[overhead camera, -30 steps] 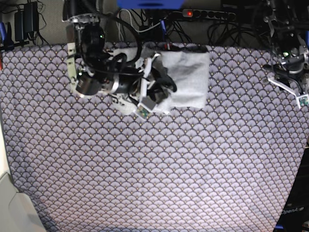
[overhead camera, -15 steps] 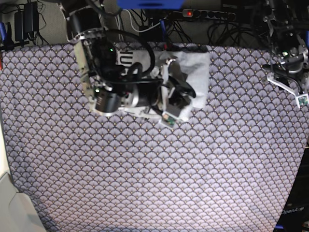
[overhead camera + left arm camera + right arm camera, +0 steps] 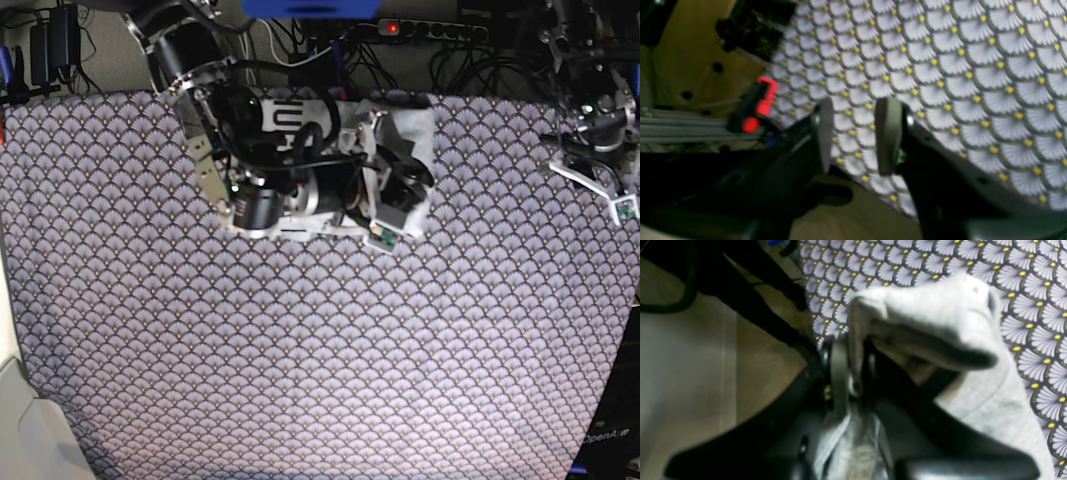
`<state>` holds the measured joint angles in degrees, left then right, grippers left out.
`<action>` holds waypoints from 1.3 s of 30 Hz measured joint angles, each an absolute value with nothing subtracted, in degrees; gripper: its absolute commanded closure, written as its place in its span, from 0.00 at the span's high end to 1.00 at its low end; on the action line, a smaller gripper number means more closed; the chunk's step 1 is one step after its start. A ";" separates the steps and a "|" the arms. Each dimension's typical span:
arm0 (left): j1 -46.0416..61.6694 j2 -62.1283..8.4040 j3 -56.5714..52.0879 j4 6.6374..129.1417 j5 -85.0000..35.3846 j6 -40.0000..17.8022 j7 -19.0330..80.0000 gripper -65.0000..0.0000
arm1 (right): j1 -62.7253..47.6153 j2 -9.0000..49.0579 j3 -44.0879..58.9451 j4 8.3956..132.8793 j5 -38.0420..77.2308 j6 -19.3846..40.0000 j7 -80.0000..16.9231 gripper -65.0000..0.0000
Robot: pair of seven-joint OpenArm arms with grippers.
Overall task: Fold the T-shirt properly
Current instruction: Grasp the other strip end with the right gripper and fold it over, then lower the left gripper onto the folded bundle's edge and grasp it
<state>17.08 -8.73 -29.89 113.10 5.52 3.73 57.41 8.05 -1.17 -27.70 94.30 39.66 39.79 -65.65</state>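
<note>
The light grey T-shirt point(image 3: 416, 128) lies bunched at the far middle of the purple scallop tablecloth point(image 3: 300, 350), with black lettering point(image 3: 280, 118) showing on its left part. My right gripper point(image 3: 405, 176) hovers over the shirt's right part. In the right wrist view the right gripper point(image 3: 855, 355) is shut on a raised fold of the T-shirt point(image 3: 933, 316), and the cloth runs between its narrow-set fingers. My left gripper point(image 3: 598, 160) hangs at the table's far right edge. The left wrist view shows the left gripper point(image 3: 856, 106) open with tablecloth and the table's edge behind it.
A power strip point(image 3: 420, 28) and tangled cables run behind the table's far edge. A red clamp point(image 3: 763, 100) sits at the table's edge near the left gripper. A white object point(image 3: 20, 420) stands off the front left corner.
My right arm has swung to the right across the shirt, carrying the pinched fold with it and uncovering the lettered part on the left. The left arm has stayed put.
</note>
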 measured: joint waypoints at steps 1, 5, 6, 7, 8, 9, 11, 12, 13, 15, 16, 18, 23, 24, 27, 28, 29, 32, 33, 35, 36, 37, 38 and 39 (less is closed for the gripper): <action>17.08 -8.69 -29.78 113.10 5.28 3.66 57.45 0.34 | 8.08 -1.30 -27.64 93.51 39.86 39.79 -65.21 0.27; 16.97 -8.73 -29.85 113.10 5.72 3.68 57.39 0.34 | 9.67 -1.28 -27.75 89.25 39.81 39.79 -65.06 0.53; 16.97 -8.73 -29.85 113.10 5.65 3.68 57.36 0.34 | 9.87 -1.28 -27.70 88.71 39.86 39.79 -65.06 0.57; 16.97 -8.75 -29.85 113.10 5.69 3.68 57.36 0.34 | 9.89 -1.28 -27.66 88.60 39.79 39.79 -64.58 0.59; 16.97 -8.75 -29.85 113.10 5.69 3.68 57.36 0.34 | 9.80 -1.23 -27.66 88.62 39.86 39.79 -63.92 0.60; 17.02 -8.73 -29.85 113.10 5.69 3.68 57.39 0.34 | 9.78 -1.26 -27.66 88.66 39.90 39.79 -63.48 0.60; 17.23 -8.73 -29.85 113.10 5.67 3.68 57.39 0.34 | 9.78 -1.26 -27.66 88.86 39.92 39.79 -63.29 0.60; 17.26 -8.71 -29.85 113.10 5.72 3.68 57.41 0.34 | 9.80 -1.26 -27.46 88.86 39.92 39.79 -63.16 0.60; 17.26 -8.71 -29.85 113.10 5.69 3.68 57.39 0.34 | 9.76 -1.30 -26.74 88.86 39.99 39.79 -63.11 0.60; 17.26 -8.36 -29.87 113.10 5.72 3.70 57.34 0.34 | 9.61 -1.28 -25.02 88.88 40.34 39.79 -63.22 0.60; 17.28 -7.99 -29.91 113.10 5.72 3.92 57.39 0.34 | 9.61 -1.23 -24.53 88.88 40.32 39.79 -63.22 0.60; 17.43 -7.57 -29.78 113.40 5.21 3.79 57.65 0.33 | 9.63 -1.08 -24.49 88.99 40.16 39.79 -63.22 0.60; 17.78 -6.63 -29.80 114.43 5.41 3.86 57.17 0.24 | 12.36 5.41 -23.53 92.92 40.29 39.81 -63.16 0.50; 18.13 -6.63 -29.80 114.43 4.64 3.88 57.25 0.17 | 12.73 6.74 -22.44 93.38 40.34 39.79 -62.89 0.45; 19.38 -6.61 -29.69 114.43 -0.91 3.88 57.10 0.00 | 12.95 10.20 -19.18 93.76 40.36 39.83 -63.13 0.28; 20.14 -6.61 -29.41 114.43 -2.63 3.64 57.12 0.01 | 12.75 11.55 -17.87 93.76 40.58 39.81 -63.18 0.21; 21.19 -6.74 -28.56 114.43 -3.40 3.97 57.17 0.02 | 12.64 13.04 -16.45 93.73 40.36 39.81 -63.35 0.14; 24.75 -7.46 -24.23 114.43 -3.57 4.14 57.14 0.01 | 12.67 17.26 -12.80 93.71 39.90 39.79 -63.26 0.00; 25.96 -7.66 -21.98 114.43 -3.73 4.12 57.17 0.01 | 12.64 18.72 -12.10 93.71 39.97 39.81 -63.11 0.00; 27.90 -8.62 -17.17 114.43 -4.58 3.95 57.14 0.01 | 12.29 20.71 -10.68 93.71 40.12 39.81 -63.18 0.00; 28.97 -9.23 -15.00 114.43 -4.62 3.84 57.17 0.01 | 11.88 21.34 -9.56 93.71 40.40 39.81 -63.22 0.01; 29.67 -9.65 -13.15 114.43 -4.67 4.10 57.06 0.01 | 11.00 21.80 -7.81 93.71 40.29 39.81 -62.81 0.00; 30.20 -10.02 -11.68 114.43 -4.51 4.25 57.17 0.01 | 9.85 22.04 -6.13 93.73 40.38 39.79 -62.76 0.00; 30.68 -10.20 -10.55 114.43 -4.36 4.32 57.08 0.01 | 8.67 22.11 -4.82 93.71 40.18 39.79 -62.87 0.00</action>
<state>30.68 -10.20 -10.55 114.43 -4.36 4.32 57.08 8.67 22.11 -4.82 93.71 40.18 39.79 -62.87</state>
